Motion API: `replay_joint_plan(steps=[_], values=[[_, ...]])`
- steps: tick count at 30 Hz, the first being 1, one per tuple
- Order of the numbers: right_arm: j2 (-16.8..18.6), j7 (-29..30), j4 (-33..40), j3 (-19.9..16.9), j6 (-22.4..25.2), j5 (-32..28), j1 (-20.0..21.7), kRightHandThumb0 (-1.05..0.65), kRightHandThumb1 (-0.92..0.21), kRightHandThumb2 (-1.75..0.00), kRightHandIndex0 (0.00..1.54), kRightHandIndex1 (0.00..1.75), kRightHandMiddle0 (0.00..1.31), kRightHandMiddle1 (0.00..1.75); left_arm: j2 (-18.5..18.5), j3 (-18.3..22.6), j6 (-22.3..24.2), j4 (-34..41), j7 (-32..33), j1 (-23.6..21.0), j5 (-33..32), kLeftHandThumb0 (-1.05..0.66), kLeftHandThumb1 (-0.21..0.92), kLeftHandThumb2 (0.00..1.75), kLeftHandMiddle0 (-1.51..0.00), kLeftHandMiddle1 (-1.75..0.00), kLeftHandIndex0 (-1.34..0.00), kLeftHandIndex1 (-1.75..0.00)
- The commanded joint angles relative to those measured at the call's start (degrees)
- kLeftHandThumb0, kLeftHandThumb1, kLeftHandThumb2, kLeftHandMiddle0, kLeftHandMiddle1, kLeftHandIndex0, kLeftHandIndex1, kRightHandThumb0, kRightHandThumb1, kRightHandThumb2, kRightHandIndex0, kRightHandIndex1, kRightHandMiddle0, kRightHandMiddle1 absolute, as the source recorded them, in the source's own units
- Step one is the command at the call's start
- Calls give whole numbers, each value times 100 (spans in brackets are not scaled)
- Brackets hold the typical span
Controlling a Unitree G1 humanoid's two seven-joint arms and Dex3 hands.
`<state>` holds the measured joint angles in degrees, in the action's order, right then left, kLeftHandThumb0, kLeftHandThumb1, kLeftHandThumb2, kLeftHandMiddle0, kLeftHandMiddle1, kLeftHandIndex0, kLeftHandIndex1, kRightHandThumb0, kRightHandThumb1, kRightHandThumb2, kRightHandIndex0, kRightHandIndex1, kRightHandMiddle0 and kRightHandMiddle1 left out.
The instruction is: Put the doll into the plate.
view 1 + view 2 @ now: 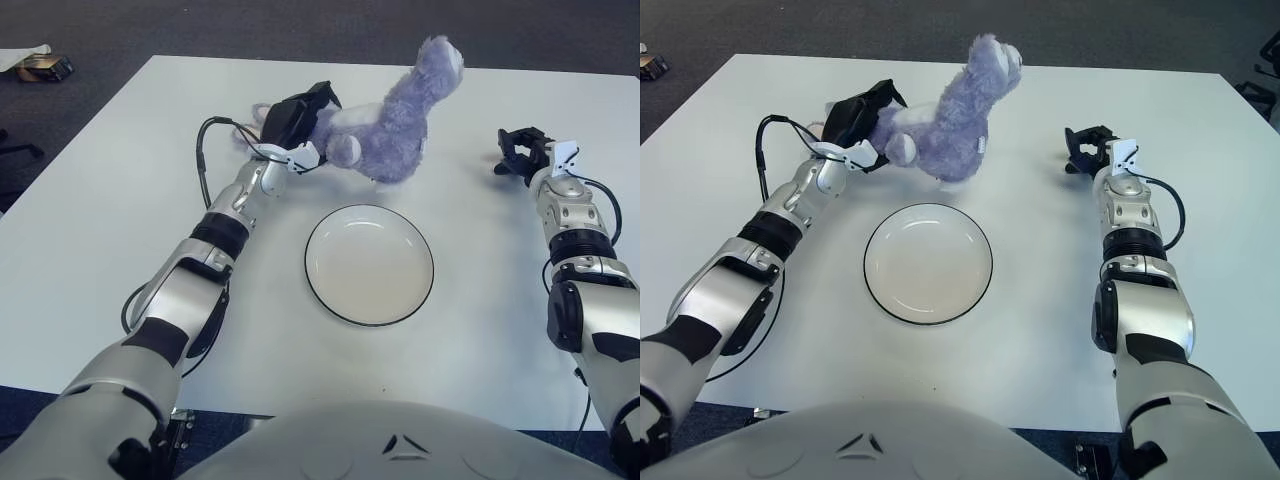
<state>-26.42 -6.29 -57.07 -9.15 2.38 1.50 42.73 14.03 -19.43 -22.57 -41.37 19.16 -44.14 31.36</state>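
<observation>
Doll [395,125] in the left hand [298,122], fingers clamped on its head end, body angling up and away to the right. Plate [369,264] sits empty on the bench, nearer the robot, just right of that hand. Right hand [524,152] idles far right, fingers unclear.

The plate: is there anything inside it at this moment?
Nothing lies in the plate. The doll is beyond its far rim, gripped by the left hand. The table under the plate is bare.
</observation>
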Motion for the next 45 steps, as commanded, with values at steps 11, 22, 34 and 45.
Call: replay_joint_plan(steps=[11,22,34,45], values=[[225,-156,-305,234,198,53,-392,-35,-92,-53,32,159,19,175,198,428,-374,998,-414,446,-373,0,-6,175,-88,-174,-68,-175],[239,-198,-438,341,143,55,-409,-35,-92,-53,33,156,19,175,355,494,-705,1862,-557,1089,-289,0,-9,175,-93,-167,-69,-175],[308,-233,-689,451,-24,127,-410,-35,-92,-53,37,153,19,175,451,559,-977,2794,-1204,1817,-696,0,-12,175,-100,-156,-72,-175],[368,-284,-795,521,-98,102,-326,-35,-92,-53,41,151,19,175,550,551,-1558,2790,-1293,1991,-483,0,-11,175,-98,-159,-71,-175]])
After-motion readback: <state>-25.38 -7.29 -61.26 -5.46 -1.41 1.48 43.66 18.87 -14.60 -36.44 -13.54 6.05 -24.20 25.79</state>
